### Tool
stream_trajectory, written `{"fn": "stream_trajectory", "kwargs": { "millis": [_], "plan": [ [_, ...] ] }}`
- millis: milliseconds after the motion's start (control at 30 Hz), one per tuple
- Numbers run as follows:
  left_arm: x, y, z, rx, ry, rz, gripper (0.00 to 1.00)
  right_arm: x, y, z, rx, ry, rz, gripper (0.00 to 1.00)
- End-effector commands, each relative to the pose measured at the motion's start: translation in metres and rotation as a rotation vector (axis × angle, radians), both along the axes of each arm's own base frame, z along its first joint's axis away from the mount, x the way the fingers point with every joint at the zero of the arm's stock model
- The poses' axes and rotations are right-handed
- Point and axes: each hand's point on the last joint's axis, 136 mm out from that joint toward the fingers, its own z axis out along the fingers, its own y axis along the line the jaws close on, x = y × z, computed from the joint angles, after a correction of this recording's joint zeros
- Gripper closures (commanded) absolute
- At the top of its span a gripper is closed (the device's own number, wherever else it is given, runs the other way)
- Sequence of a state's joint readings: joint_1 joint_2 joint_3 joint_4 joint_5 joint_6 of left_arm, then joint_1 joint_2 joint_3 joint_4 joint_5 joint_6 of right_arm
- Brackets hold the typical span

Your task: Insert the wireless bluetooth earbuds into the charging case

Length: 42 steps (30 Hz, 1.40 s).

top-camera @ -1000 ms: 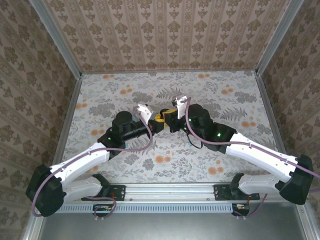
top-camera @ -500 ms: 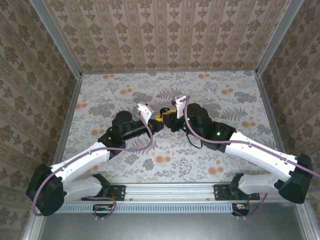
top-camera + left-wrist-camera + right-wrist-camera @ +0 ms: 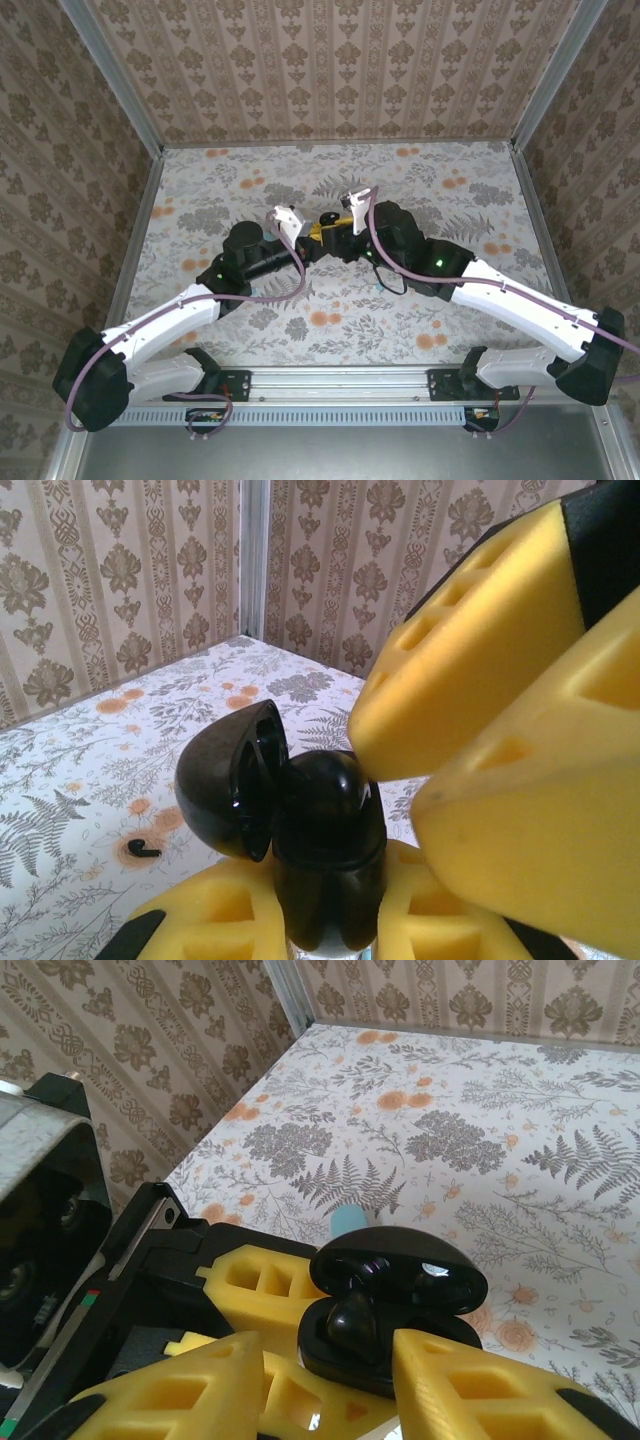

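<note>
The open black case is held clenched in the left end effector above the counter, the right end effector stands released beside it, and seating appears under way, with the loose earbud judged next for pickup.

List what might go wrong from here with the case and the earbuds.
1. The open fingers of the right gripper stand close to the open charging case; pulling back carelessly may knock its lid or twist it in the grip of the left gripper.
2. What looks like an earbud lies loose on the table; small and flat, it may skid away when pinched.
</note>
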<state>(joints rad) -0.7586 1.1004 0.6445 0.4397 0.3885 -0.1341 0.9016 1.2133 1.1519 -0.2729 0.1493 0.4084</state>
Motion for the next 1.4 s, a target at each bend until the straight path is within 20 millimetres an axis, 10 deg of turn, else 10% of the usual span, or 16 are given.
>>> {"fn": "stream_trajectory", "kwargs": {
  "millis": [0,500,767,1367],
  "plan": [
    [0.003,-0.003,0.025,-0.049,-0.059,-0.008,1.00,-0.002,0.002,0.009,0.011,0.026,0.002,0.58],
    [0.003,-0.006,0.024,-0.050,-0.047,-0.018,1.00,-0.004,-0.006,0.042,0.110,0.050,-0.001,0.48],
    [-0.006,-0.007,0.025,-0.064,-0.060,-0.081,1.00,-0.007,-0.014,0.046,0.160,0.108,0.117,0.61],
    [-0.015,-0.015,0.021,-0.054,-0.030,-0.178,1.00,-0.008,-0.018,-0.003,-0.109,0.212,0.169,0.58]
  ]
}}
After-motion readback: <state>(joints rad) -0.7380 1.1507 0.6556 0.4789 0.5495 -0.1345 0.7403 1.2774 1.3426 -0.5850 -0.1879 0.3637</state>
